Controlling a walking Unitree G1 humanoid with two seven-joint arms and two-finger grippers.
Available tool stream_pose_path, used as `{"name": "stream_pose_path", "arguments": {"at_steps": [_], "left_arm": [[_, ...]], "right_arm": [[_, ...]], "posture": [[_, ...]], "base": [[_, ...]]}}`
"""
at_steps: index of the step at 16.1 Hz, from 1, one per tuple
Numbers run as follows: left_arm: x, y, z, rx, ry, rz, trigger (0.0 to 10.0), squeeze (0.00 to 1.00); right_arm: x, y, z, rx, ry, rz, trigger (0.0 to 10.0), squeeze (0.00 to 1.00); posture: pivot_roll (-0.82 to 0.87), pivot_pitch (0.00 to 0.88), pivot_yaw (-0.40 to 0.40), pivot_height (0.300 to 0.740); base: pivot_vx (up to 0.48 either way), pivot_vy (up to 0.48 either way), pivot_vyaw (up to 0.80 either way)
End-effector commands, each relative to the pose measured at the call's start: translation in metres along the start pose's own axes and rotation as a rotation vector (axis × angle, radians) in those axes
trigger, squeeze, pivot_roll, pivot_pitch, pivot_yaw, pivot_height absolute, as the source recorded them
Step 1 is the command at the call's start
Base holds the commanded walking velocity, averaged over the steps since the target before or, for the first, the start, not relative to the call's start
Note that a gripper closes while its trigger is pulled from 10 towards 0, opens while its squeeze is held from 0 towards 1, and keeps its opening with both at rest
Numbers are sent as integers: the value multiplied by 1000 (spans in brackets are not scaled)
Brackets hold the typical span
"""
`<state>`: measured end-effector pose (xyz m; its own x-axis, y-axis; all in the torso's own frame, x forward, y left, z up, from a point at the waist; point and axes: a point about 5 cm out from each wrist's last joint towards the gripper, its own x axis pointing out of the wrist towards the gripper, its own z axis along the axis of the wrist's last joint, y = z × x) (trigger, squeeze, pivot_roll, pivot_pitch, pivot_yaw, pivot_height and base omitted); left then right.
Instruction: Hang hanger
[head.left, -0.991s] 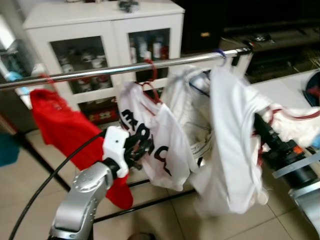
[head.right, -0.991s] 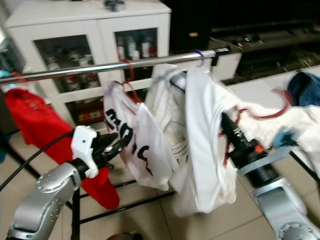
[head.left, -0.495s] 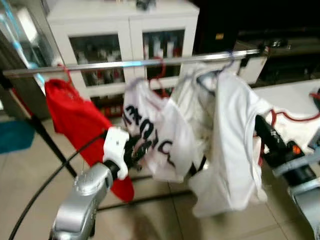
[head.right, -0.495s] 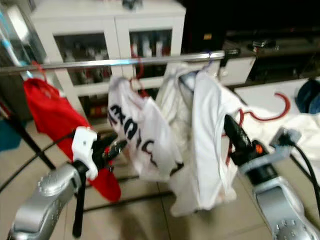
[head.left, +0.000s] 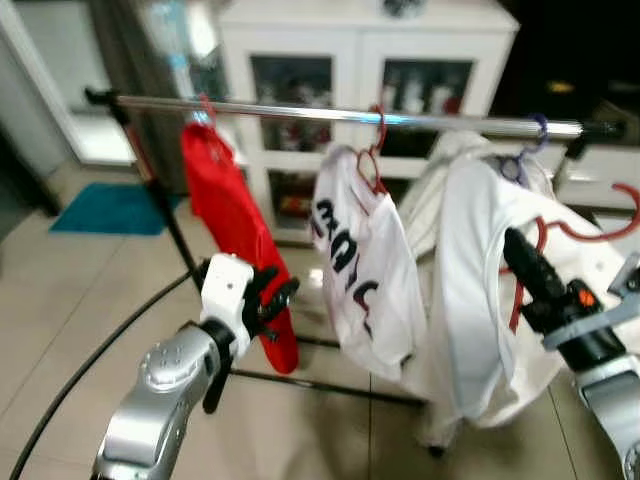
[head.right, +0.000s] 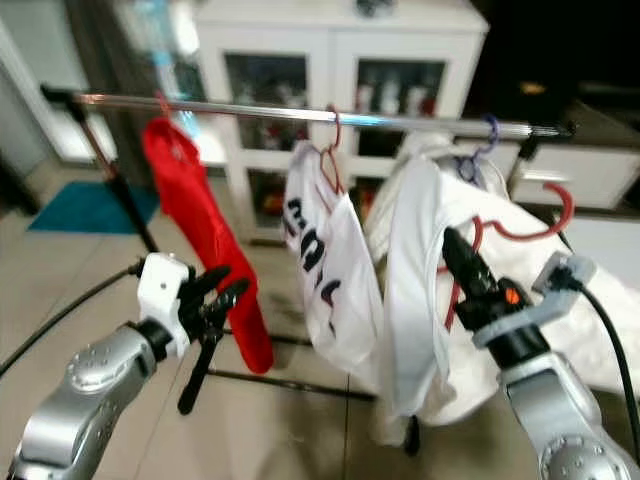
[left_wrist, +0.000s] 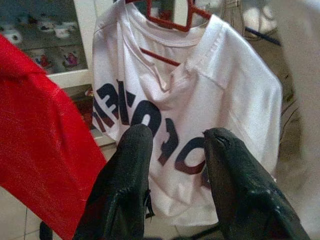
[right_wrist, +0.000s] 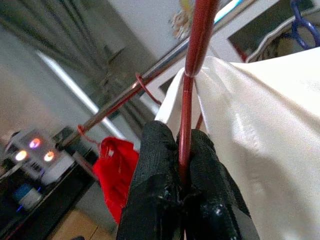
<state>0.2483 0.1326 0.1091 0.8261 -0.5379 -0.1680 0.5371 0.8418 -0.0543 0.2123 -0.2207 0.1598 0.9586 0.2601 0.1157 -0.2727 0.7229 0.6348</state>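
Nearest the camera, the left gripper (head.left: 268, 300) hangs below the rail (head.left: 340, 115), in front of the red shirt (head.left: 235, 250), its fingers (left_wrist: 131, 170) apart and holding nothing; the wrist view looks past them at the lettered white shirt (left_wrist: 185, 100). Also below the rail, toward its right end, the right gripper (head.right: 455, 255) has its fingers (right_wrist: 160, 170) clamped together on the thin red wire of the red hanger (right_wrist: 192, 75), which carries a plain white garment (head.left: 480, 300). The hanger's hook (head.left: 610, 215) curls out below and beyond the rail's right end, not yet over it.

The hanger looks like stiff, slim, smooth wire, so it may twist in the pinch; the cloth is soft and light but drags the load downward. Holding close under the neck of the hook seems best, so the hook can be steered up and over the rail between the purple hanger (head.left: 528, 150) and the end cap.

Behind the rail stands a white cabinet (head.left: 365, 60).
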Motion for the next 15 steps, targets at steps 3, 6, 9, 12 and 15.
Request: {"name": "stream_pose_path", "arguments": {"at_steps": [3, 6, 9, 12, 15], "left_arm": [[2, -4, -1, -5, 12, -20, 10000, 0], [4, -5, -1, 22, 12, -26, 10000, 0], [5, -2, -1, 24, 23, -3, 10000, 0], [4, -2, -3, 25, 31, -12, 10000, 0], [5, -2, -3, 25, 34, -9, 10000, 0]], "right_arm": [[0, 3, 10, -5, -38, 33, 10000, 0], [2, 5, 10, -37, -14, 56, 10000, 0], [6, 5, -1, -45, 19, 23, 10000, 0], [8, 3, -6, -39, 20, -6, 10000, 0], [12, 6, -9, -48, 36, 10, 10000, 0]], "posture": [[-120, 0, 40, 740], [-126, 0, 43, 740], [-126, 0, 42, 740], [-130, 0, 43, 740], [-130, 0, 42, 740]], "base": [[0, 0, 229], [0, 0, 0], [0, 0, 0], [-91, 0, 0], [-311, 0, 0]]}}
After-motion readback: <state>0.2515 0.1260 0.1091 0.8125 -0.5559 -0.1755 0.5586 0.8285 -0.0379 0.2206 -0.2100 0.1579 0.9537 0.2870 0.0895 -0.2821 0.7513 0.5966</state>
